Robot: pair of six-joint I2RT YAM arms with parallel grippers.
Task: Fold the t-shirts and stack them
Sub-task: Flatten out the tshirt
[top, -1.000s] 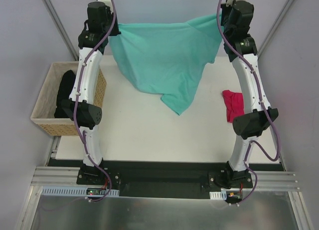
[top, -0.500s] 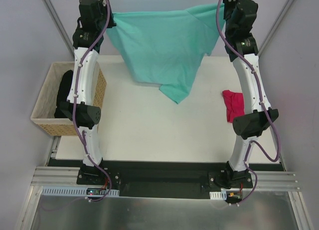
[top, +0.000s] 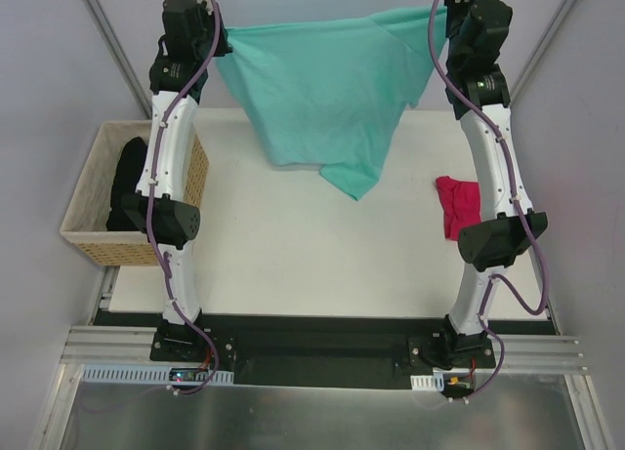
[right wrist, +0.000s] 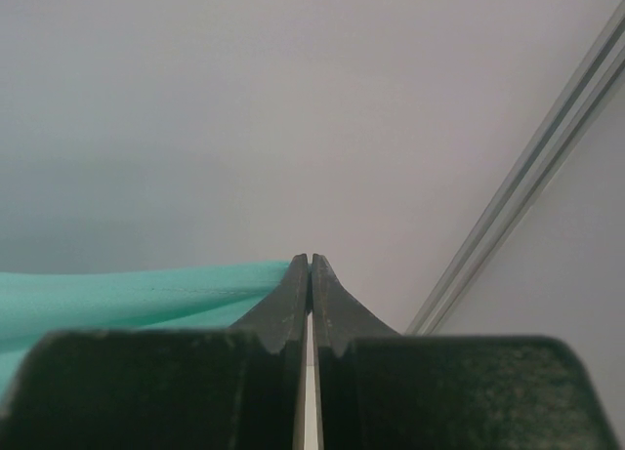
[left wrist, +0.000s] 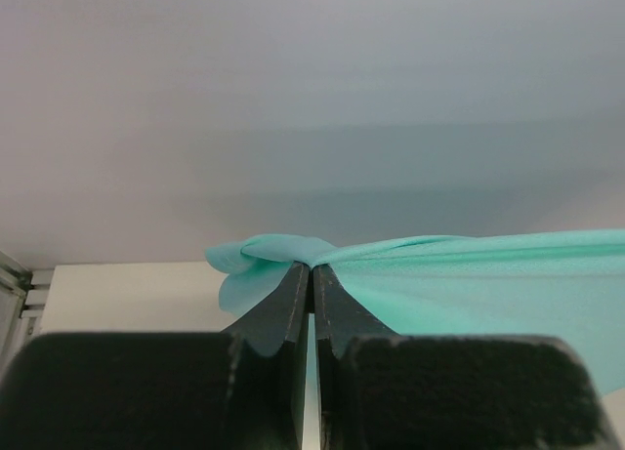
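While the teal t-shirt (top: pixel 322 99) hangs spread in the air over the far side of the bench (top: pixel 293 260), I would lower both ends evenly, with the top edge taut and level. The left tool (left wrist: pixel 312 266) and the right tool (right wrist: pixel 310 260) each pinch an upper corner. Both arms stretch high and far.
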